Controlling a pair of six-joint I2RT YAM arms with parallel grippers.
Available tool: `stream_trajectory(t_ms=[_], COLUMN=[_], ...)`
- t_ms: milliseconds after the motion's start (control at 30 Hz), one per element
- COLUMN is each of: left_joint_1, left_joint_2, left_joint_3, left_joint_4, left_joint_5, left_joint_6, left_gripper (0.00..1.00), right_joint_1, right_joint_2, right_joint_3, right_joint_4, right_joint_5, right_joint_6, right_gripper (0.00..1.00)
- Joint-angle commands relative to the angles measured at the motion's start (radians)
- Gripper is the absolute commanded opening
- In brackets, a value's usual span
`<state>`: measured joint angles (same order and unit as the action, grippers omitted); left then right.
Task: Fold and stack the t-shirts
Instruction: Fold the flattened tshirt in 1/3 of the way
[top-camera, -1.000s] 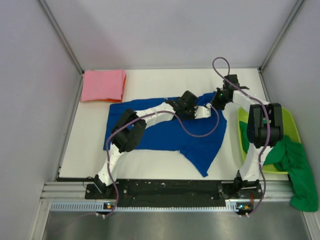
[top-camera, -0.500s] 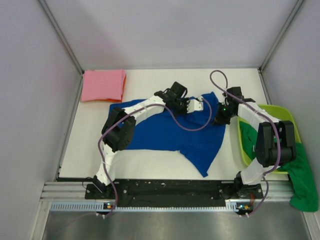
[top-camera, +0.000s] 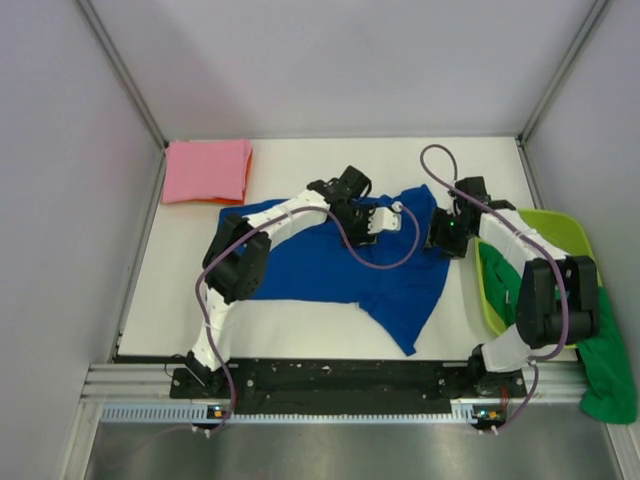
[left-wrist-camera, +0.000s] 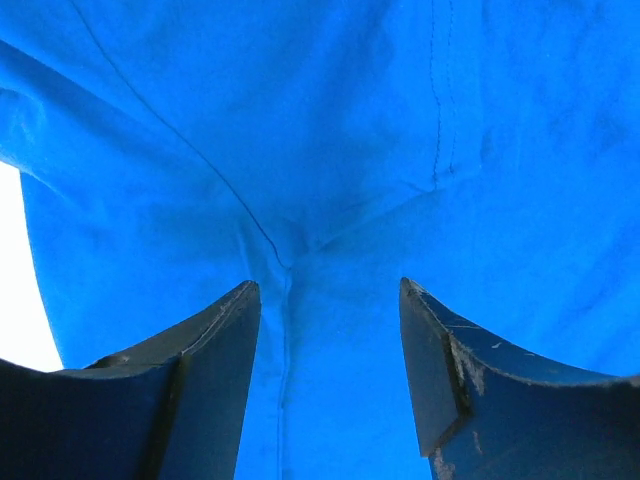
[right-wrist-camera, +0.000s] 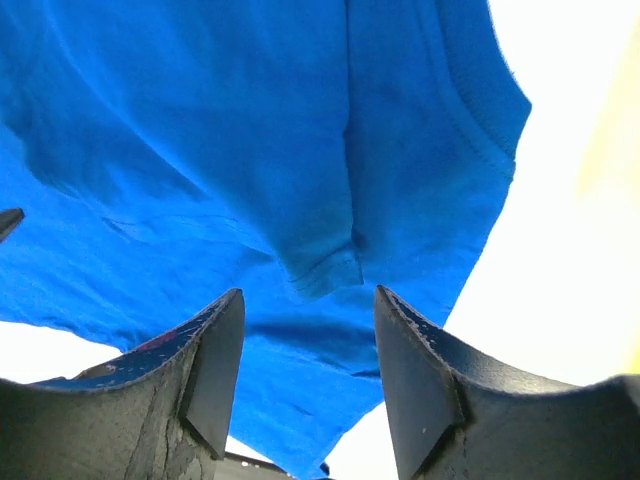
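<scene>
Blue t-shirt (top-camera: 300, 270) under L gripper (left-wrist-camera: 327, 290), R gripper (right-wrist-camera: 309, 292) (jaws apart).

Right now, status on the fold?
Left gripper open, right gripper open, both over blue shirt. Shirt partly folded. Pink shirt folded, far left. Nothing blocking.

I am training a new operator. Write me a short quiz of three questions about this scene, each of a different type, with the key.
1. True or false: the left gripper and the right gripper are both open over the royal blue cloth t-shirt.
2. Which t-shirt drapes out of the lime-green plastic tub? A pink, B green, C blue.
3. In which corner of the white table lies the folded pink cloth t-shirt?
Key: 1 true; 2 B, the green cloth t-shirt; 3 far left corner.
</scene>
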<state>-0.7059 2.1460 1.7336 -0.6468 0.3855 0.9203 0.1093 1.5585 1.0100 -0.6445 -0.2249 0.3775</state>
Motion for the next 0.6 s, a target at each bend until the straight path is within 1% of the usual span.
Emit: stream_trajectory(t_ms=[0, 33, 67, 100, 133, 200, 267, 333, 367, 433, 500, 567], left_joint_1=[0.02, 0.029, 0.04, 0.054, 0.072, 0.114, 0.161, 0.207, 0.236, 0.278, 0.318, 0.344], left_joint_2=[-0.092, -0.109, -0.118, -0.126, -0.126, -0.117, -0.106, -0.101, -0.103, -0.104, -0.11, -0.101], left_joint_3=[0.064, 0.061, 0.06, 0.058, 0.06, 0.063, 0.054, 0.017, -0.006, -0.051, -0.089, -0.117], left_joint_4=[-0.077, -0.07, -0.057, -0.038, -0.016, 0.027, 0.05, 0.09, 0.108, 0.145, 0.176, 0.194], left_joint_5=[0.044, 0.026, 0.001, -0.035, -0.089, -0.193, -0.272, -0.365, -0.42, -0.482, -0.525, -0.562], left_joint_6=[0.023, 0.008, -0.01, -0.035, -0.069, -0.167, -0.225, -0.273, -0.288, -0.31, -0.324, -0.325], left_gripper=[0.62, 0.61, 0.6, 0.58, 0.57, 0.52, 0.49, 0.47, 0.47, 0.47, 0.47, 0.47], right_joint_1=[0.009, 0.01, 0.01, 0.01, 0.01, 0.009, 0.012, 0.016, 0.024, 0.033, 0.035, 0.033], right_joint_2=[-0.068, -0.048, -0.028, 0.001, 0.036, 0.113, 0.197, 0.279, 0.322, 0.411, 0.487, 0.563], right_joint_3=[0.107, 0.131, 0.157, 0.177, 0.205, 0.263, 0.326, 0.392, 0.418, 0.476, 0.545, 0.599], right_joint_4=[0.008, 0.019, 0.038, 0.061, 0.086, 0.114, 0.138, 0.169, 0.183, 0.207, 0.198, 0.154], right_joint_5=[0.085, 0.104, 0.131, 0.162, 0.198, 0.22, 0.202, 0.165, 0.154, 0.157, 0.2, 0.307], right_joint_6=[-0.009, -0.009, -0.009, -0.006, 0.0, 0.008, 0.012, 0.012, 0.009, 0.001, 0.003, 0.018], right_gripper=[0.54, 0.52, 0.47, 0.4, 0.3, 0.15, 0.06, 0.0, 0.0, 0.0, 0.0, 0.0])
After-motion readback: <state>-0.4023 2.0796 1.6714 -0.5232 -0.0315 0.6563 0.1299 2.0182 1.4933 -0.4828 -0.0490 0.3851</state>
